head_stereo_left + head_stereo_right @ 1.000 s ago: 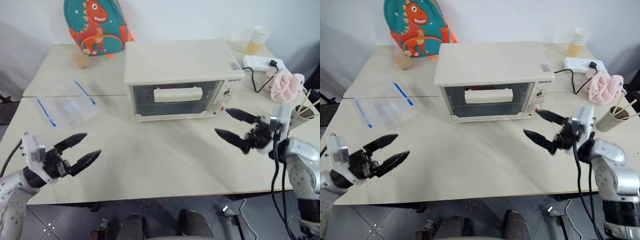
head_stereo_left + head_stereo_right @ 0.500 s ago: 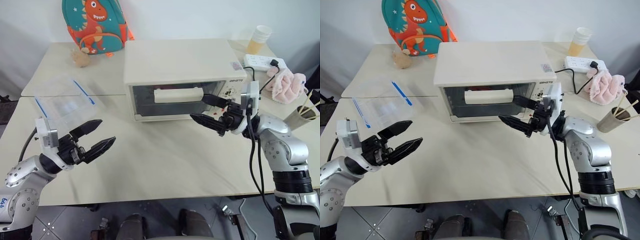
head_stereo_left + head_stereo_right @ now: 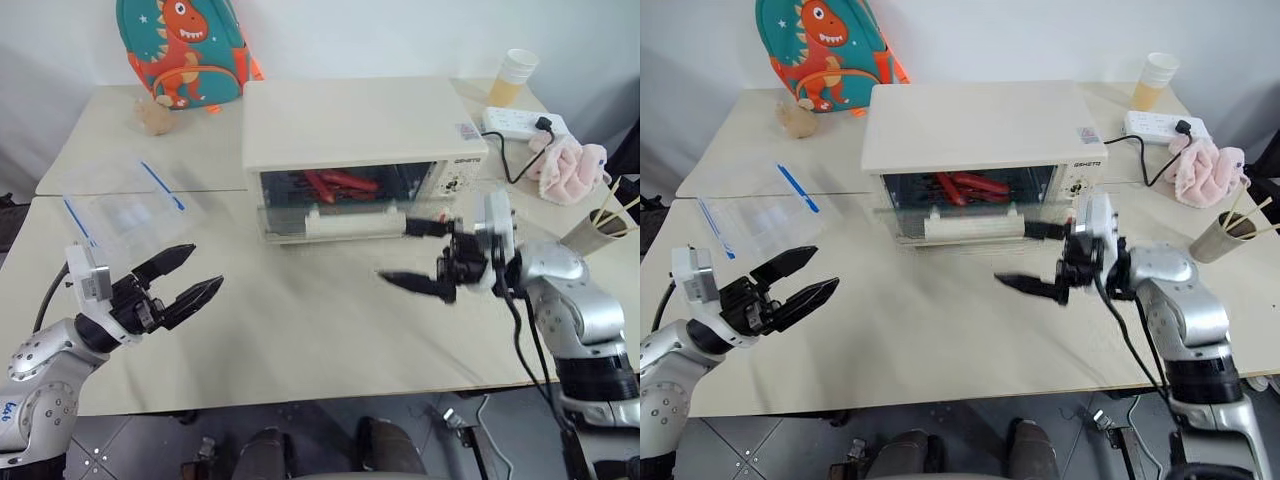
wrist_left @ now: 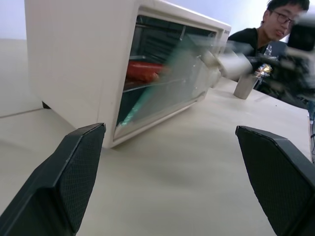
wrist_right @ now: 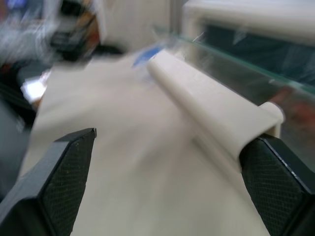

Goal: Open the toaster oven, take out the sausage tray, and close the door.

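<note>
While the door is hanging part-way down on its bottom hinge, the right hand is sitting at the right end of the bar handle, its black fingers spread wide, one finger level with the handle end and the other lower over the tabletop. Whether a finger is touching the handle cannot be told. The left hand is hovering wide and empty over the tabletop, well apart from the toaster oven. The sausage tray is sitting inside the oven, red sausages showing through the gap above the door.

Risks, as judged: the handle is not being gripped, so the door may be slipping off the finger and dropping hard, or swinging back up. A pull at one end only may be dragging the light oven across the tabletop, since the left hand is not bracing it. The tray cannot be drawn out until the door is lying fully down.

Markings: small dark lettering is showing above the knob panel; it is not legible.
</note>
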